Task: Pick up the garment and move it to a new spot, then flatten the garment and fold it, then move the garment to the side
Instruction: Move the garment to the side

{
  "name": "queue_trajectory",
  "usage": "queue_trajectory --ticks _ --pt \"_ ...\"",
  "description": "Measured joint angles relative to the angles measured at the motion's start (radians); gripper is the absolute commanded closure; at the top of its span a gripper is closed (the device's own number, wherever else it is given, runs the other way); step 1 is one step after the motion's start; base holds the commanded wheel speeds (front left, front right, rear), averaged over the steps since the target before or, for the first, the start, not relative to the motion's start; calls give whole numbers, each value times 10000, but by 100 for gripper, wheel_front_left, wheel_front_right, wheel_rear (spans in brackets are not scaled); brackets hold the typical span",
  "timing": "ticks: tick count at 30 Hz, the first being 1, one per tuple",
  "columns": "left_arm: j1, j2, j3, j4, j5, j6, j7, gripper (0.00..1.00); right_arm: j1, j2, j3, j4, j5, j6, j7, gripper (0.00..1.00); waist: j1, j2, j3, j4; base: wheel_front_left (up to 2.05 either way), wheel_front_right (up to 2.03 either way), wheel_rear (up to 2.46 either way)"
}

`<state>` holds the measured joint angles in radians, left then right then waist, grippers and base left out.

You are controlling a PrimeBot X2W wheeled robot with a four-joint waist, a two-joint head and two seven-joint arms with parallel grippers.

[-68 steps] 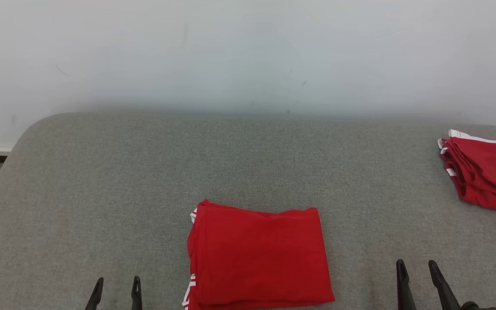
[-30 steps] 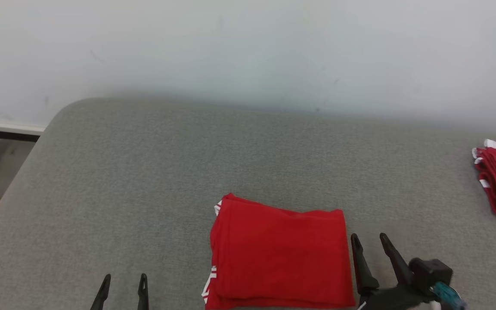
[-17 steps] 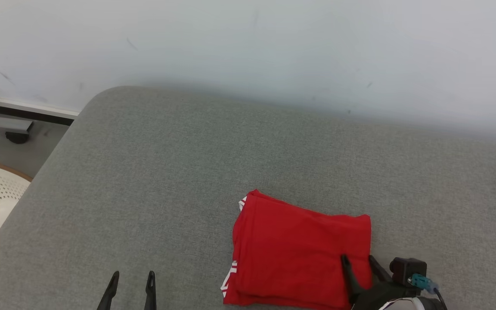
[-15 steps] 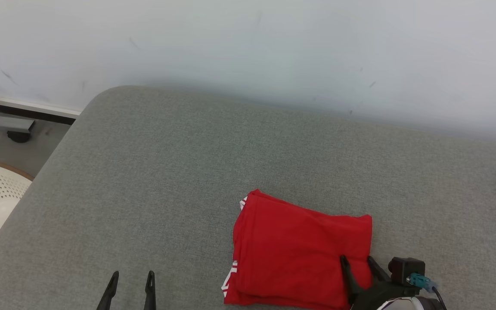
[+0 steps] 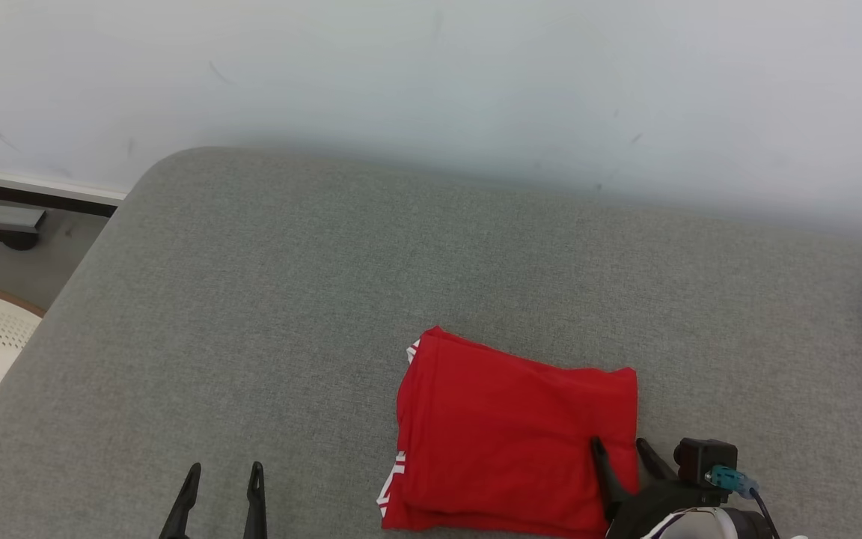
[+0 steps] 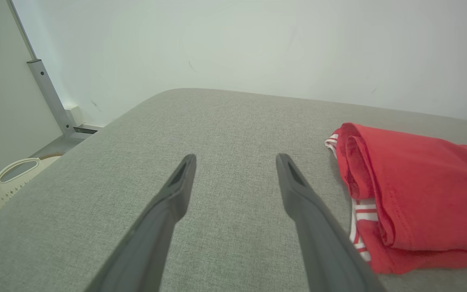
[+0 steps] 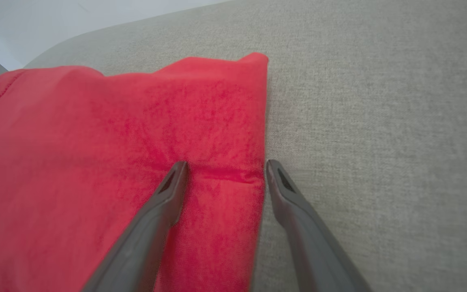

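**Q:** Which step is shown?
**A:** Probably the last, shifting the garment. The folded garment lies flat on the cushion. The right claw, prongs apart, straddles its edge. The left claw, also apart and empty, waits well clear.

**Q:** Orientation, and next move?
**A:** The long axis runs from claw to claw, slightly skewed, with the striped end toward the left claw. Next, pinch all layers together.

Bright, soft, even light
My head view is crisp, with a dim shadow band where the wall meets the grey cushion; my right wrist view looks paler, my fingers soft toward its bottom edge.
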<state>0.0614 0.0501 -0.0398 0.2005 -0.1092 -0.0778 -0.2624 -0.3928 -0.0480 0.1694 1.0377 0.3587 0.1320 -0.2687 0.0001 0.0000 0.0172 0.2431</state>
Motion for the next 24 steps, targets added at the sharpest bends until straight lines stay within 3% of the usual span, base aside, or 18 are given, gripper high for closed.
queue_trajectory --ticks 5,8,9,10,11,16,20,24 --pt "-7 0 -48 8 -44 0 0 0 34 -10 -10 90 6 0 -8 0 0 0 37 -11 0 0 0" --pt "-34 0 -96 38 -71 0 0 0 -20 -46 523 301 644 -2 -48 0 0 0 71 25 0 0 0" --pt "-45 0 -104 58 -82 0 0 0 -98 -73 819 441 966 -2 -36 55 -1 0 80 40 0 0 0" --pt "-58 0 -105 69 -100 2 0 0 -167 -86 1068 506 1317 -4 23 68 -1 0 89 50 0 0 0" --pt "-61 2 -105 79 -115 2 2 0 -186 -105 1277 518 1705 -4 77 100 -1 -1 97 54 0 0 0" --pt "-86 4 -44 75 -169 65 0 0 -580 -81 2127 928 2380 -2 71 100 -2 0 135 -17 0 0 0" --pt "-105 2 73 -15 -299 71 0 0 -1286 -196 2320 1233 1505 -2 35 100 -2 1 230 -222 0 0 0" --pt "-179 6 146 -63 -410 65 2 0 -1849 -690 2069 782 1039 -2 46 100 0 2 354 -434 0 0 0"
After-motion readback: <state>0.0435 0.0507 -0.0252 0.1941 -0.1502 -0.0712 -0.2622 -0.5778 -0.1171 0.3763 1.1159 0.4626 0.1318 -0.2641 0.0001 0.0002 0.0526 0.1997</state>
